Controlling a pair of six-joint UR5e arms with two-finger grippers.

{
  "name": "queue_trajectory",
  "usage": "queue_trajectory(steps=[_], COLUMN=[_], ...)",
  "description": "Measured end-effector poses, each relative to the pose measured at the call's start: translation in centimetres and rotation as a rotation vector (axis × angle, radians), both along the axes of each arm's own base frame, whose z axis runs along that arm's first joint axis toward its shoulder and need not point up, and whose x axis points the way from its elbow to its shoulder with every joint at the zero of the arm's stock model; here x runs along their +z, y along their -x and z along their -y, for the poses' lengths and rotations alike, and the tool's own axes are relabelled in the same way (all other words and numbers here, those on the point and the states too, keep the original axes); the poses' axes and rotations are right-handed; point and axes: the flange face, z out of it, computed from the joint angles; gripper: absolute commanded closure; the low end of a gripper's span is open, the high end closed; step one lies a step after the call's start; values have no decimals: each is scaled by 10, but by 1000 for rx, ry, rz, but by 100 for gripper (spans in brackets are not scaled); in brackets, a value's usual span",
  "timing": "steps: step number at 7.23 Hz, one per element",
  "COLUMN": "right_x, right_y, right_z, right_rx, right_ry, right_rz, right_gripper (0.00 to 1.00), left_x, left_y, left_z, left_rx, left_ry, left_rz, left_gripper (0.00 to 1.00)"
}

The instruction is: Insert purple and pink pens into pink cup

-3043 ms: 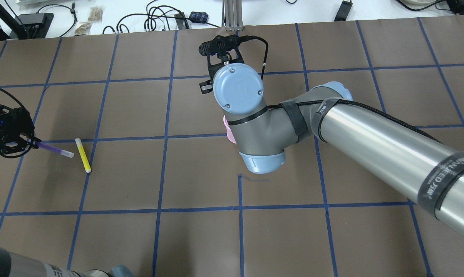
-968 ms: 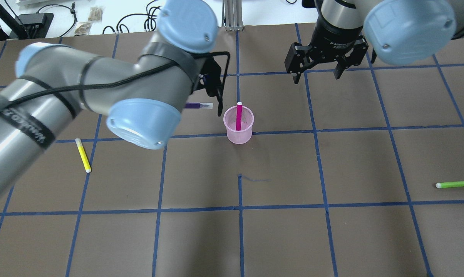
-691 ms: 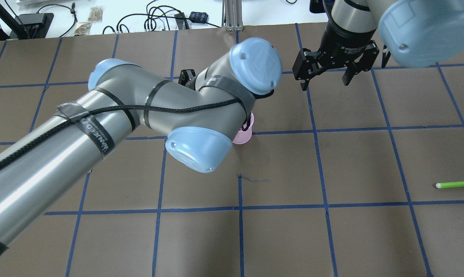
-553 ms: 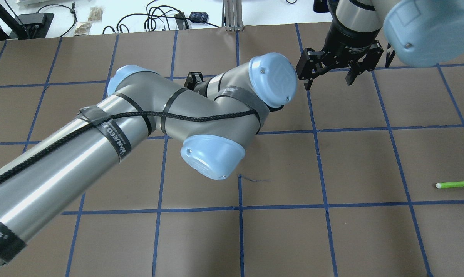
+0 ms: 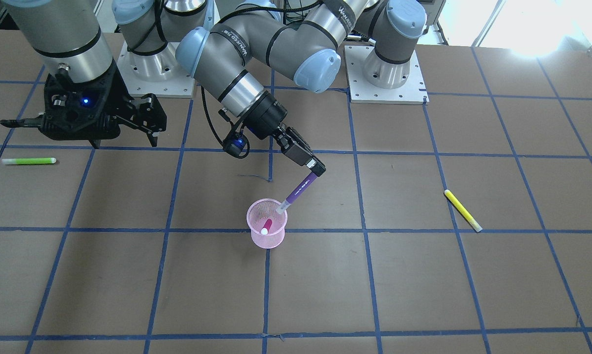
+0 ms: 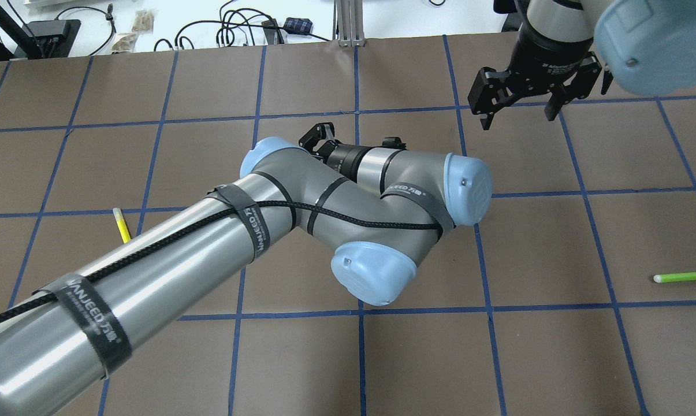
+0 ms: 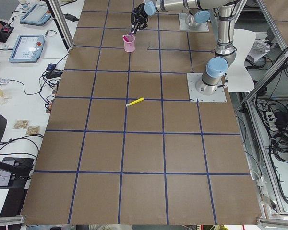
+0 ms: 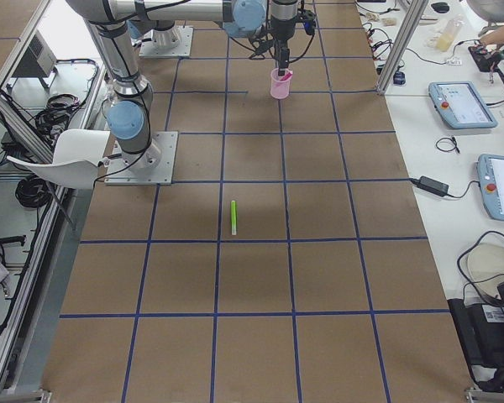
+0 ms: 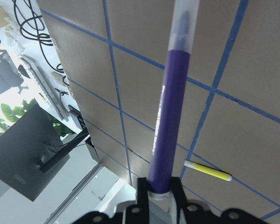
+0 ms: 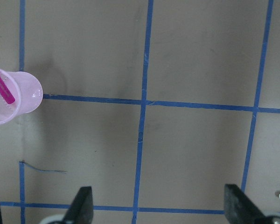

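The pink cup (image 5: 267, 231) stands mid-table with the pink pen (image 5: 266, 227) inside it. My left gripper (image 5: 317, 170) is shut on the top end of the purple pen (image 5: 298, 191). The pen tilts down to the left, with its clear cap at the cup's rim. The left wrist view shows the purple pen (image 9: 170, 107) running out from between the fingers (image 9: 176, 187). In the overhead view my left arm hides the cup. My right gripper (image 6: 521, 121) is open and empty, hovering well to the right of the cup (image 10: 16, 100), where the pink pen (image 10: 1, 88) also shows.
A yellow pen (image 5: 463, 210) lies on the mat on my left side, half hidden under the left arm in the overhead view (image 6: 121, 224). A green pen (image 6: 685, 277) lies at the far right. Cables and boxes sit beyond the mat's far edge.
My left arm swung right and over the cup, bringing the purple pen from level beside the cup to tilted with its cap at the rim. My right gripper drifted right, still open.
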Motion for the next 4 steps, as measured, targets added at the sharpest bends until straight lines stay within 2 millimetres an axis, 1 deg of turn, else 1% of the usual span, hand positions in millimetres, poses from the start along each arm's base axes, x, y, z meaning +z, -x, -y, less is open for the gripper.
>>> queue_trajectory(steps=[1, 2, 3, 4], right_x=[0, 0, 1, 1], right_y=[19, 33, 40, 42], right_z=[4, 5, 4, 3], right_rx=[-29, -43, -46, -46], right_ry=[-1, -6, -9, -9], right_rz=[0, 2, 3, 2], right_gripper=[0, 0, 0, 0], left_x=[-17, -33, -47, -58], left_y=[11, 23, 34, 44], left_z=[-1, -5, -10, -16], left_rx=[-16, -35, -55, -73], left_ry=[7, 7, 0, -9], left_rz=[33, 57, 74, 85], left_gripper=[100, 100, 100, 100])
